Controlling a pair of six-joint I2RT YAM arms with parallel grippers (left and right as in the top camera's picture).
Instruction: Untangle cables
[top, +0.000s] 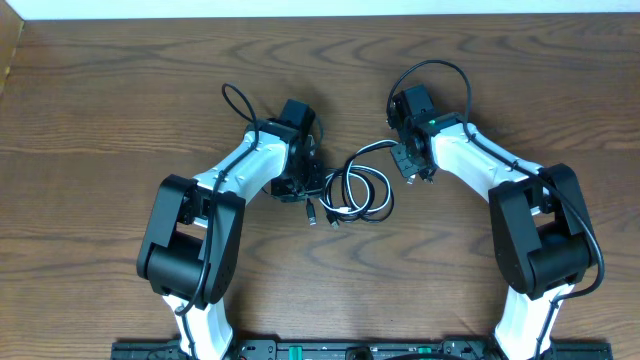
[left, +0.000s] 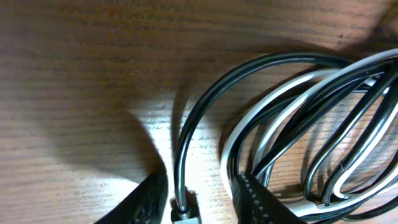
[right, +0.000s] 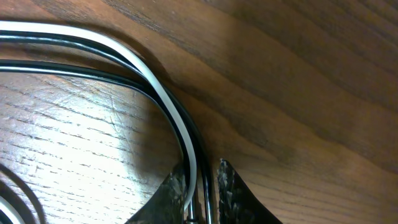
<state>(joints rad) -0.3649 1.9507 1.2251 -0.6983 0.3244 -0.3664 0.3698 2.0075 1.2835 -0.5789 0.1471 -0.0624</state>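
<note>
Pinching the cables (right: 186, 142), the right gripper (right: 203, 177) is nearly closed; the left gripper (left: 200, 185) straddles one, spread.

— How does the overhead view look?
— Bright, even and sharp. The grain of the surface (top: 100, 100) reads clearly, and the arms (top: 195, 225) cast only short, soft shadows.
— And the left wrist?
— Uneven. There is a pale patch of glare low in the middle, with a heavy shadow to its left and another in the top right corner. The cables (left: 298, 124) carry thin highlights. The jaws at the bottom edge are dark and blurred.
— The right wrist?
— Glare on the wood at lower left, dimmer toward the upper right. The jaws are soft and out of focus.
</note>
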